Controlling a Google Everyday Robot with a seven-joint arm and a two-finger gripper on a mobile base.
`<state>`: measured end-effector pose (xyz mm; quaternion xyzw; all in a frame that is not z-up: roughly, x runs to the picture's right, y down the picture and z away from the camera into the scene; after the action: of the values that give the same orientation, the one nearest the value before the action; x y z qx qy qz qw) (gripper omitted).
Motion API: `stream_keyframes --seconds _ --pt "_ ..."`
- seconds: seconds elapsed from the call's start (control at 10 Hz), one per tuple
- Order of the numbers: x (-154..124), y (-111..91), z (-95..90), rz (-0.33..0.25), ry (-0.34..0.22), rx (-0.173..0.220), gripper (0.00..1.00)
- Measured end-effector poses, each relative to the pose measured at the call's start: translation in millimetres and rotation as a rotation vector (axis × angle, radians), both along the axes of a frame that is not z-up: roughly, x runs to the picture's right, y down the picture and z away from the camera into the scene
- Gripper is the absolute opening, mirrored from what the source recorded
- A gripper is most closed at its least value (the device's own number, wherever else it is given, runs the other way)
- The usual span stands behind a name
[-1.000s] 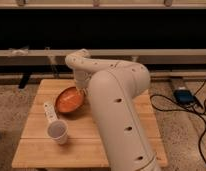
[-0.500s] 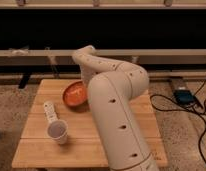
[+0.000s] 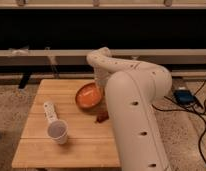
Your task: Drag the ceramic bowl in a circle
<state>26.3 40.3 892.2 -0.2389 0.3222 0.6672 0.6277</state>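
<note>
The orange ceramic bowl [image 3: 88,96] with a darker rim sits tilted on the wooden table [image 3: 71,147], behind its middle. My white arm reaches over from the right and bends down to the bowl's right rim. The gripper [image 3: 100,88] is at that rim, mostly hidden by the arm's big white forearm in the foreground.
A white paper cup [image 3: 58,131] stands near the table's front left. A white elongated object [image 3: 49,111] lies just behind it. A small dark reddish thing [image 3: 102,117] lies by the bowl's front right. A blue device [image 3: 184,95] and cables lie on the floor at right.
The bowl has slid to the right across the table, and the arm's end has moved right with it.
</note>
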Motion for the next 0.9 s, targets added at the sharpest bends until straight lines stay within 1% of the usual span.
stream_keyframes --seconds 0.2,0.3,0.4,0.5,0.6,0.8,0.9 --pt "-8.6 16.2 -19.4 0.007 -0.012 -0.009 0.00" --pt "-21.5 22.7 -30.6 -0.005 -0.036 -0.012 0.00" --pt "-32.5 24.1 -34.8 -0.015 -0.055 -0.013 0.00" --pt "-44.8 22.9 -35.5 -0.028 -0.078 -0.011 0.03" --pt "-70.6 19.5 -35.3 -0.051 -0.121 -0.008 0.15" --pt "-94.6 14.8 -31.8 -0.078 -0.162 -0.006 0.31" --pt "-102.5 11.1 -29.4 -0.091 -0.181 -0.002 0.42"
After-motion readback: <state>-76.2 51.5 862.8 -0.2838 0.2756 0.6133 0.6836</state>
